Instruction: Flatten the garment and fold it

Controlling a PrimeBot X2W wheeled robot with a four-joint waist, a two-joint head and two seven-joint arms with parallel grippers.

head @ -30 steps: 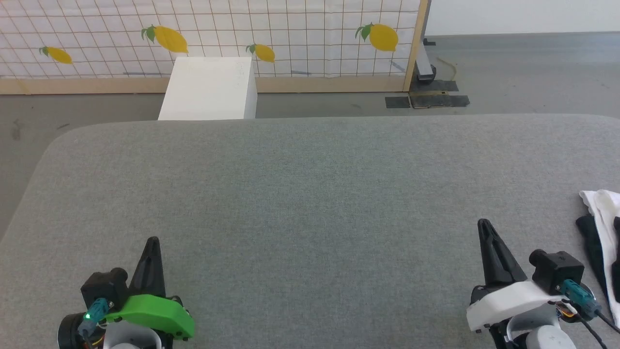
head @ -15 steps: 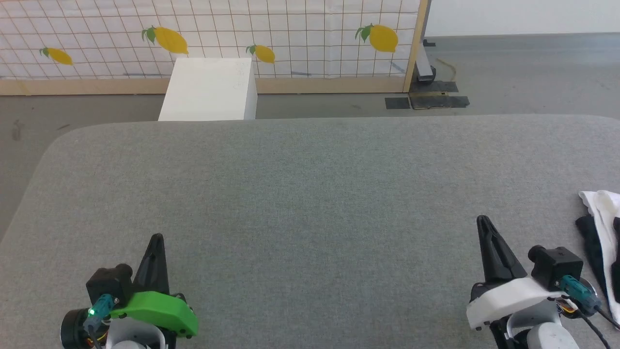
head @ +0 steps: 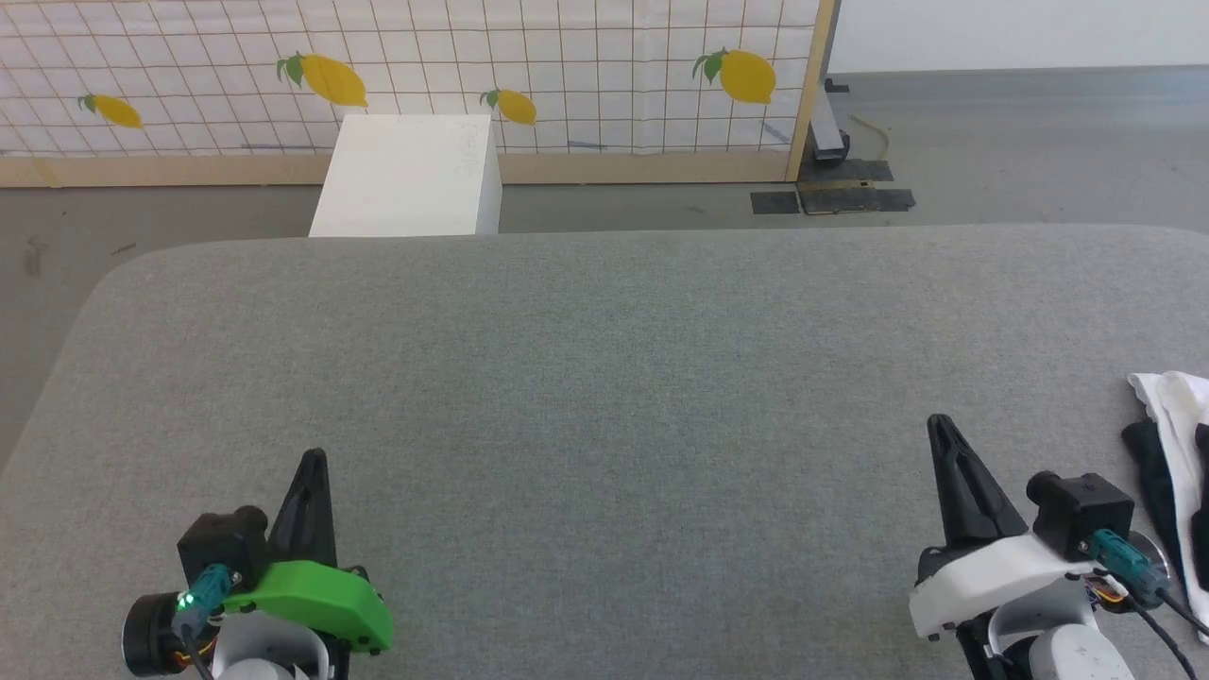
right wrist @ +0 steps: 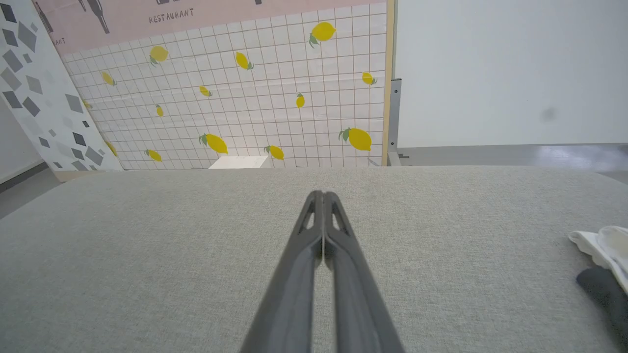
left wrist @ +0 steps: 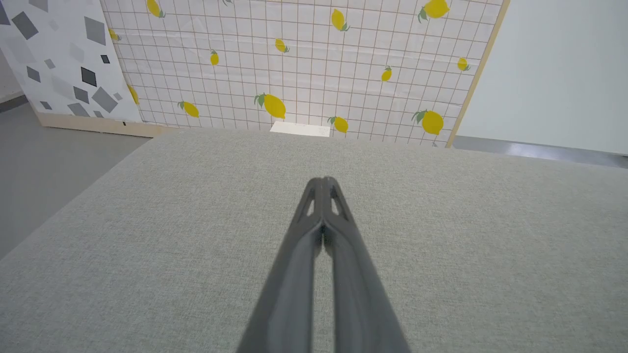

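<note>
**A:** Where does the garment (head: 1174,416) lie?

**B:** It lies at the far right edge of the grey padded surface (head: 604,359), bunched up and cut off by the border of the head view. A white fold shows, with a black sleeve (head: 1146,472) lying along its left side.

**A:** Is either gripper touching it?

**B:** No. The right gripper (head: 937,423) is near it, on its left, with bare grey fabric between the two. Its two dark fingers are pressed together to a single point and pinch nothing.

**A:** And the left gripper (head: 314,457)?

**B:** It sits at the lower left, well apart from the garment, with the wide middle of the surface between them. Its fingers are also pressed together at the tips, and nothing is held. The left wrist view shows a thin slit lower down between the fingers, but the tips meet.

**A:** Which way do the fingers point?

**B:** Both pairs point away from the robot, toward the far edge of the surface. The tips do not touch the fabric.

**A:** What lies past that edge?

**B:** A white box (head: 406,175) stands on the grey floor (head: 992,142). Behind the box is a panel (head: 586,66) printed with a grid and yellow lemons.
</note>
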